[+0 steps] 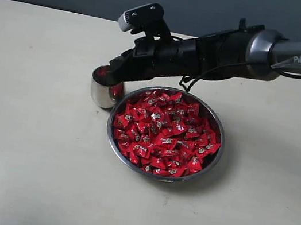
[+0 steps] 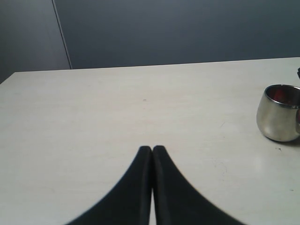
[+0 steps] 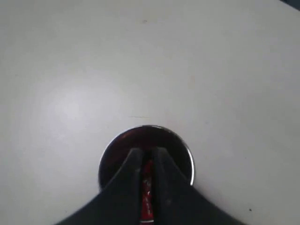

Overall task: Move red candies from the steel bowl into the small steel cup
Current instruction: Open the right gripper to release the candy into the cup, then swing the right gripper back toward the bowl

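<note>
Right gripper [image 3: 147,154]: above small steel cup [image 3: 186,157], pinching one red candy [image 3: 147,197] | left gripper [image 2: 152,149]: pressed together, well apart from cup | surface [image 1: 26,155]: pale | steel bowl [image 1: 160,178]: just beside cup | red candies [image 1: 164,132]: heaped in bowl; red glimpsed inside cup

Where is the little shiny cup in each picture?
Exterior view: the small steel cup stands just left of the steel bowl.
Left wrist view: the small steel cup is at that picture's right edge, partly cut off.
Right wrist view: the small steel cup is low in the middle of the picture, seen from above.
Shared landmark: the pale table under it.
</note>
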